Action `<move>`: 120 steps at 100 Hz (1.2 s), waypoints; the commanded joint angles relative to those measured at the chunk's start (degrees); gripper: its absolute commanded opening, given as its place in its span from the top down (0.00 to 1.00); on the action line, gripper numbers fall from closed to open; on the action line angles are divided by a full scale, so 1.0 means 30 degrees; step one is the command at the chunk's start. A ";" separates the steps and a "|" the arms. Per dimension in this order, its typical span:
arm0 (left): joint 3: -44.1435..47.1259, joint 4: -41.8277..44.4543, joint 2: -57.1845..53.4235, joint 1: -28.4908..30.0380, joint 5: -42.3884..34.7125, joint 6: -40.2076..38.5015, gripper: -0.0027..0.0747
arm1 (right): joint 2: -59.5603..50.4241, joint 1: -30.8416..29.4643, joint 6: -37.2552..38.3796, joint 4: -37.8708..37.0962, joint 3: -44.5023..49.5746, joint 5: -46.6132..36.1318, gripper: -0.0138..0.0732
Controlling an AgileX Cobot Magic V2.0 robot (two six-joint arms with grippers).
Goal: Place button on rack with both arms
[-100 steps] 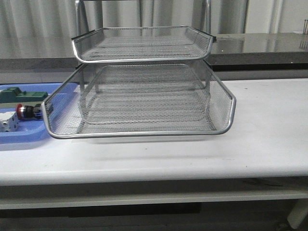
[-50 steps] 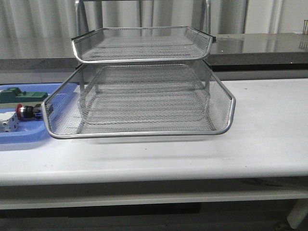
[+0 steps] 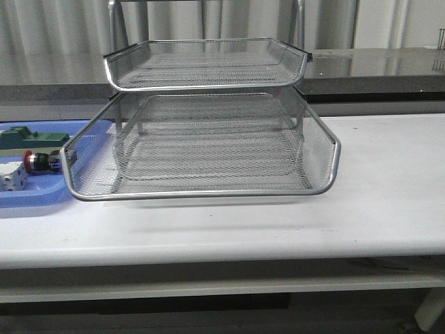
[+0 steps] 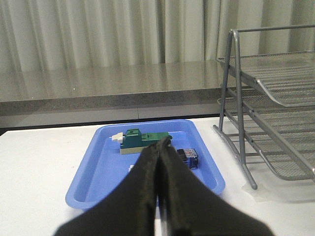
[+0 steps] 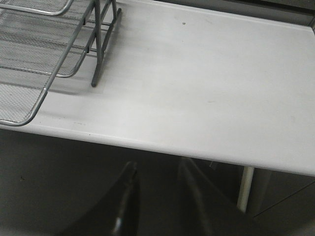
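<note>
Mesh trays with bright chrome rims make up the rack (image 3: pixel 208 139), stacked on thin metal legs on the white table (image 3: pixel 389 202); the weave is fine and see-through, each tray a shallow rectangle with rounded corners and a dipped front lip.

Beside the rack, on the side of the robot's left arm, lies the flat blue tray (image 3: pixel 35 202) of smooth plastic with a raised rounded rim. The button (image 3: pixel 42 161) rests in that tray, on its side, just beside the rack's lower front corner: a red domed cap, a dark round body, and in the left wrist view a blue block at its rear (image 4: pixel 189 158). A green block (image 4: pixel 142 140) with a pale tab at one end lies in the tray farther from the rack, and a white cube (image 3: pixel 12 179) sits near the button.

The left gripper (image 4: pixel 160 162) is matte black and clenched, its two fingers pressed together with nothing between them. The right gripper (image 5: pixel 156 189) is released, fingers apart, above the table's height, just past its edge.

No writing can be read anywhere.
</note>
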 commanded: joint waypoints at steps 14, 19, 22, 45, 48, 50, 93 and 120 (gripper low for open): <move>0.1085 0.0015 -0.0601 0.0015 -0.1583 -0.0144 0.99 | 0.0124 0.0015 0.0077 0.0031 -0.0645 -0.1221 0.92; 0.1085 0.0015 -0.0601 0.0015 -0.1583 -0.0144 0.99 | 0.0124 0.0015 0.0077 0.0031 -0.0645 -0.1221 0.92; 0.1085 0.0015 -0.0601 0.0015 -0.1583 -0.0144 0.99 | 0.0124 0.0015 0.0077 0.0031 -0.0645 -0.1221 0.92; 0.1085 0.0015 -0.0601 0.0015 -0.1583 -0.0144 0.99 | 0.0124 0.0015 0.0077 0.0031 -0.0645 -0.1204 0.92; 0.1085 0.0015 -0.0601 0.0015 -0.1583 -0.0144 0.99 | 0.0124 0.0015 0.0077 0.0031 -0.0645 -0.1204 0.92; 0.1085 0.0015 -0.0601 0.0015 -0.1583 -0.0144 0.99 | 0.0124 0.0015 0.0077 0.0031 -0.0645 -0.1204 0.92; 0.1052 0.0015 -0.0601 0.0015 -0.1778 -0.0144 0.99 | 0.0124 0.0015 0.0077 0.0031 -0.0645 -0.1204 0.92; -0.0905 -0.2415 -0.0008 0.0015 0.0095 -0.0175 0.99 | 0.0124 0.0015 0.0077 0.0031 -0.0645 -0.1204 0.92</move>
